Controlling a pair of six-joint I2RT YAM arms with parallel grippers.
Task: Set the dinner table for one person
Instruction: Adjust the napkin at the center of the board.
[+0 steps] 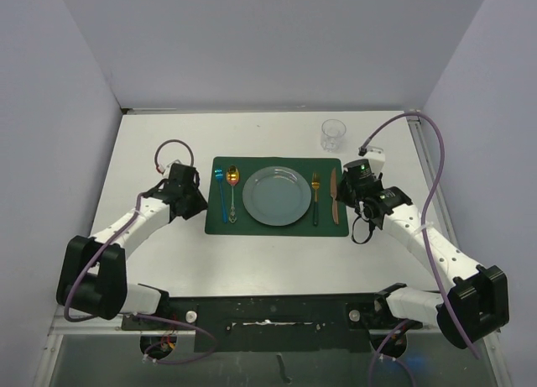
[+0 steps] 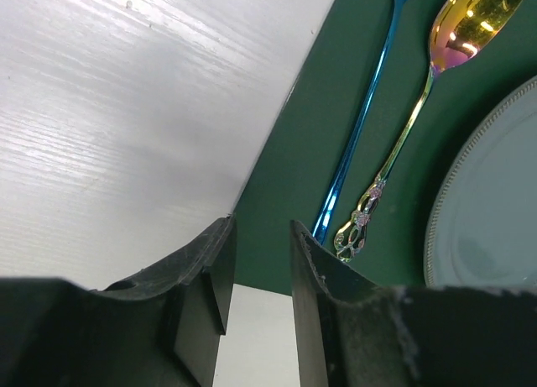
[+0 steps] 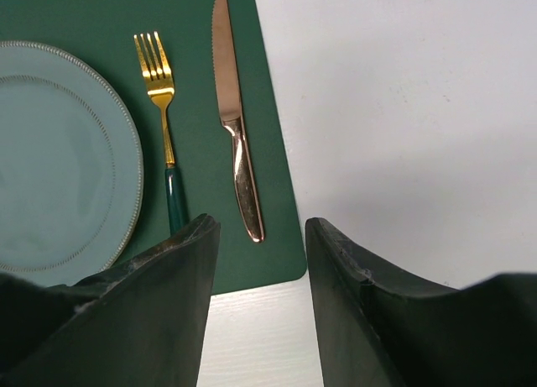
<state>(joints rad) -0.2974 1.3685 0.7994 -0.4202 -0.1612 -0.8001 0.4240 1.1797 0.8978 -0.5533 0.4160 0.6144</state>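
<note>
White matte dinner table (image 1: 252,261) fills most of your top view. It's the surface under everything, and both arms reach in from its near edge.

Dark green placemat (image 1: 277,230) lies flat mid-table, long side across.

Grey-blue plate (image 1: 275,196) is centred on the mat, with a beaded rim and nothing on it.

Left gripper (image 2: 262,236) is low at the mat's left edge near the near-left corner. You can see a narrow gap between the fingers with nothing in it, only mat edge and white table behind.

Right gripper (image 3: 260,227) is at the mat's near-right corner. The fingers are parted wider than the left pair, also empty, with mat corner and table showing through the gap.

Clear glass (image 1: 333,135) stands upright on bare table, just past the mat's far-right corner and off the mat.

Copper-coloured knife (image 3: 235,127) lies along the mat's right margin, blade pointing to the far side.

Fork (image 3: 164,127) has gold tines and a dark green handle. It lies between plate and knife, parallel to the knife and not touching either.

Blue spoon (image 2: 361,127) is outermost on the left. Gold iridescent spoon (image 2: 419,101) lies between it and the plate. Both bowls point to the far side, and the handles sit close together at the near end.
</note>
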